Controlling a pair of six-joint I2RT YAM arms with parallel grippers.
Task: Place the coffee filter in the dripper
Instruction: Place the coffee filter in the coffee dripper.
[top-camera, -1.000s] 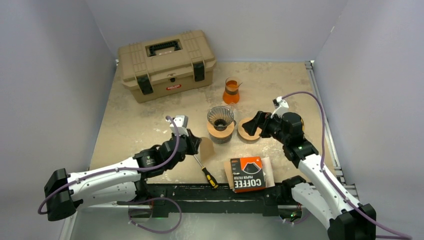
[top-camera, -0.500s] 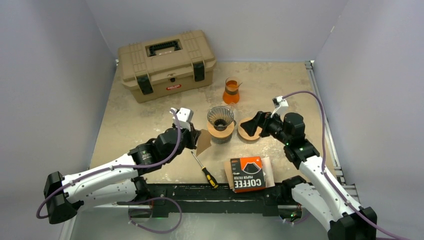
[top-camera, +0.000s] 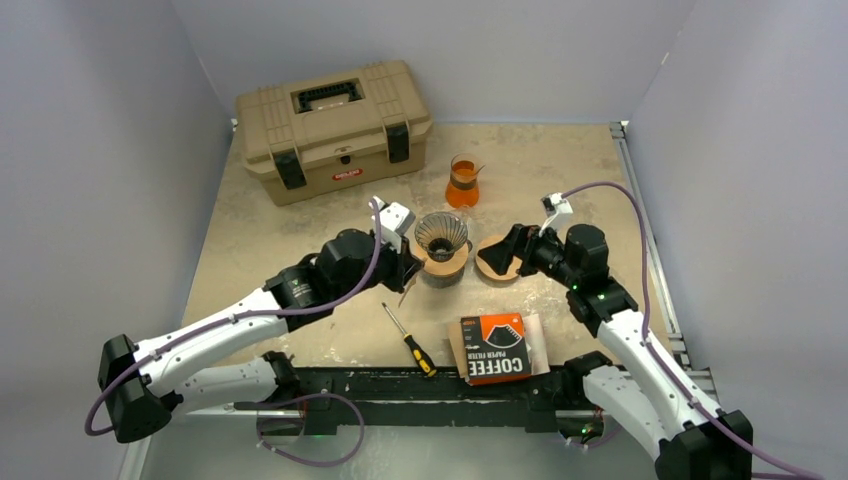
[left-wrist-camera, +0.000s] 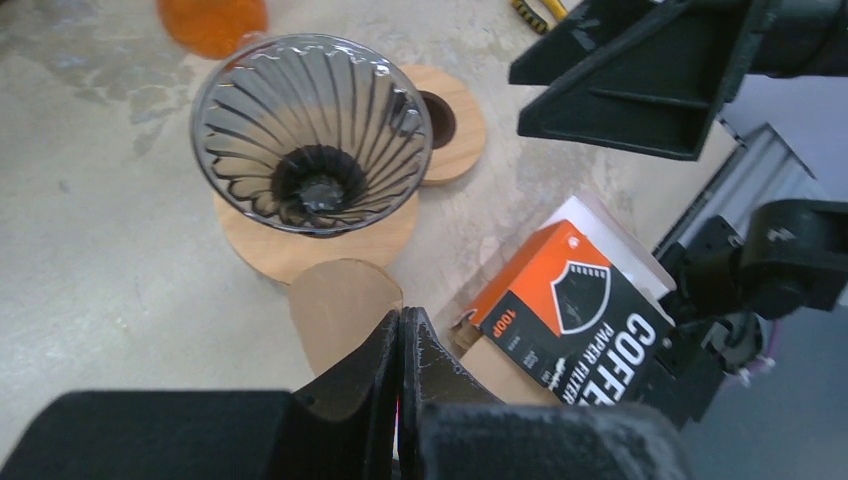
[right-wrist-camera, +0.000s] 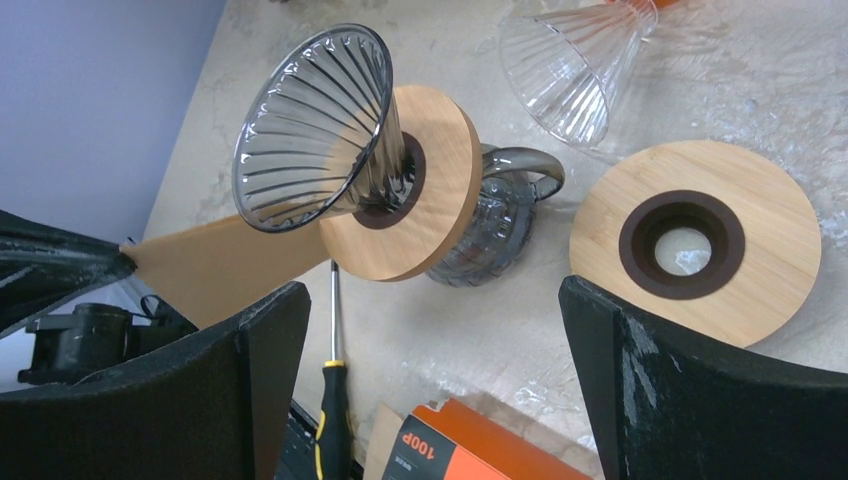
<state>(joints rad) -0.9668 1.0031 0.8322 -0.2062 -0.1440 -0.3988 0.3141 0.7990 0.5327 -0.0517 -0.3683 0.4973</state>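
Observation:
The dark ribbed glass dripper (top-camera: 441, 236) sits in a round wooden collar (top-camera: 441, 263) on a glass server at mid table; it also shows in the left wrist view (left-wrist-camera: 312, 133) and the right wrist view (right-wrist-camera: 312, 127). My left gripper (top-camera: 408, 272) is shut on a flat brown paper coffee filter (left-wrist-camera: 338, 306), held just left and in front of the dripper; the filter also shows in the right wrist view (right-wrist-camera: 225, 268). My right gripper (top-camera: 503, 250) is open and empty, hovering to the right of the dripper above a second wooden collar (top-camera: 497, 258).
An orange and black coffee filter box (top-camera: 496, 347) lies at the front. A black and yellow screwdriver (top-camera: 409, 340) lies left of it. An orange carafe (top-camera: 461, 182) stands behind the dripper. A tan toolbox (top-camera: 333, 128) sits at the back left.
My left gripper has lifted the filter and carried it right and back toward the dripper. My right gripper has shifted slightly and stays open.

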